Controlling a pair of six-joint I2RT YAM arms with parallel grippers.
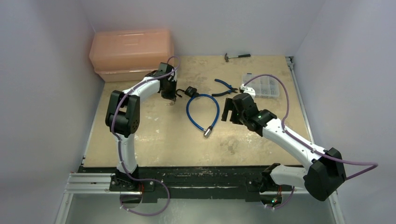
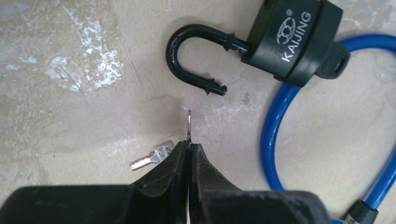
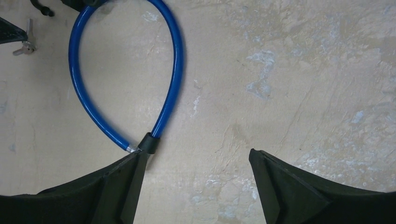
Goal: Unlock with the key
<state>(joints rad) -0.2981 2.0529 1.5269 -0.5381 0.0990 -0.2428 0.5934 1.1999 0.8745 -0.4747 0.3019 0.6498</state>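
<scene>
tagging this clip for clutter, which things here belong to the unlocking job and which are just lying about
Job: black padlock with curved shackle; tiny black-headed key, apparently in its base; blue cable loop; left gripper, shut on a thin silver blade; small silver key joined to it.
Lying about: orange plastic toolbox; small hammer; blue-handled pliers; clear plastic parts box.

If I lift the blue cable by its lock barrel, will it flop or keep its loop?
Probably springy rather than limp: the blue cable lies in a smooth, even loop without kinks. Its far side lies under the padlock, which may drag along. It looks glossy, so a grip could slip.
</scene>
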